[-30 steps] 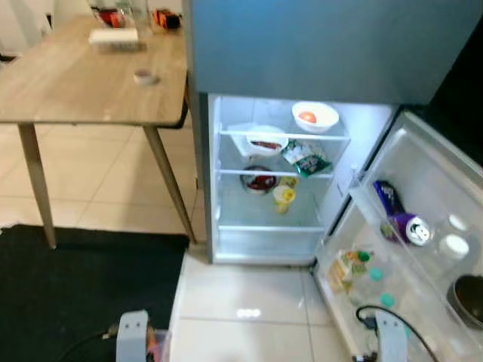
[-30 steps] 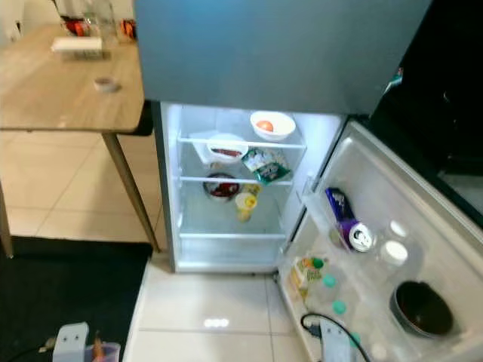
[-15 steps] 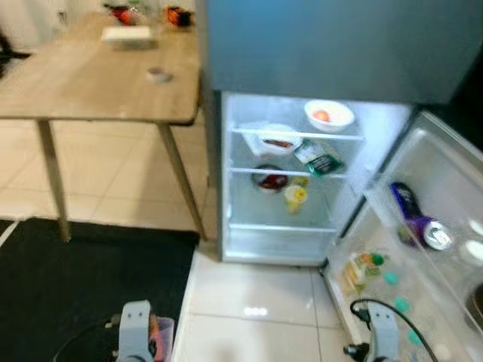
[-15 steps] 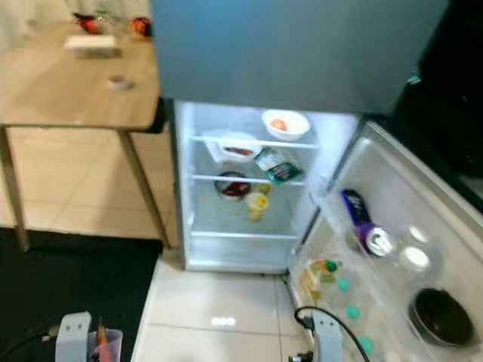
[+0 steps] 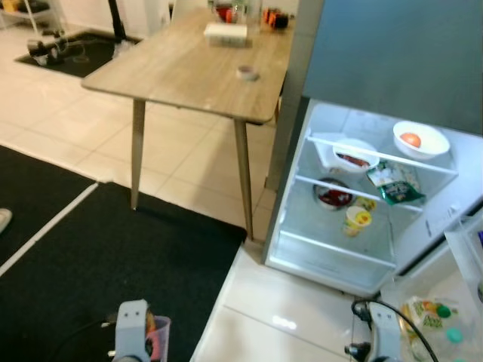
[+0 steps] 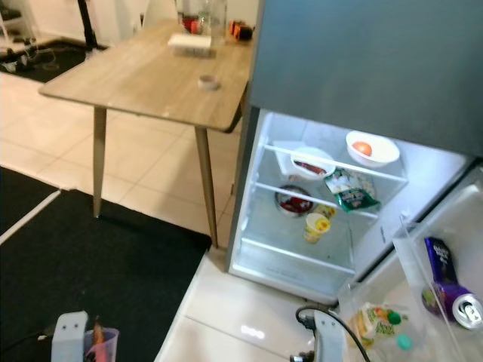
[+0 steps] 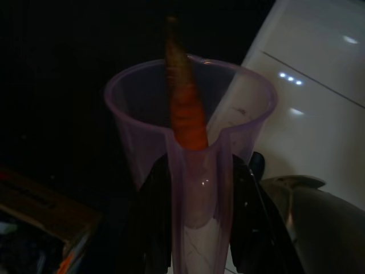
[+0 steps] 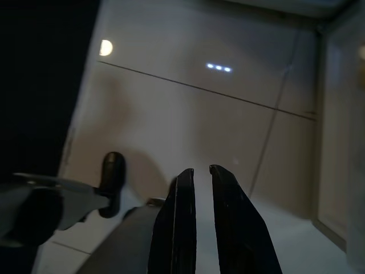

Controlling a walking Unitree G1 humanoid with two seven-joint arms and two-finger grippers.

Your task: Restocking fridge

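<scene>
On the fridge's (image 6: 302,249) lit shelves several things already sat: a white bowl (image 6: 371,148) holding something orange at the right end of the top shelf, a second bowl (image 6: 310,162) beside it toward the left, a green packet (image 6: 348,190) hanging over the shelf edge, a dark dish (image 6: 290,200) and a yellow cup (image 6: 316,225) on the shelf below. The door (image 6: 430,264) stood wide open, and its racks carried a purple can (image 6: 451,297) and a green-capped carton (image 6: 377,323).

By that showing, the restocking looked partly done, but the piece in hand had not yet gone in.

That piece was a carrot (image 7: 185,101) standing upright in a clear purple cup (image 7: 191,154). The left gripper (image 7: 197,214) pinched the cup's handle between its two black fingers, one on each side, so the carrot rose just above the fingertips and leaned on the cup's rim. From the head views the cup hung low at the robot's left, over the black mat (image 5: 90,279) near the mat's edge where it met the white tiles (image 5: 302,302), well apart from the fridge.

The right gripper (image 8: 198,188) hung over the tiles near the open door with its fingers almost pressed together, a thin gap between them, holding nothing.

A wooden table (image 5: 189,72) stood left of the fridge, with a roll of tape (image 5: 246,72) near its near edge and a white box (image 5: 226,32) toward its far edge.

Carrying the cup across to a shelf remained.
</scene>
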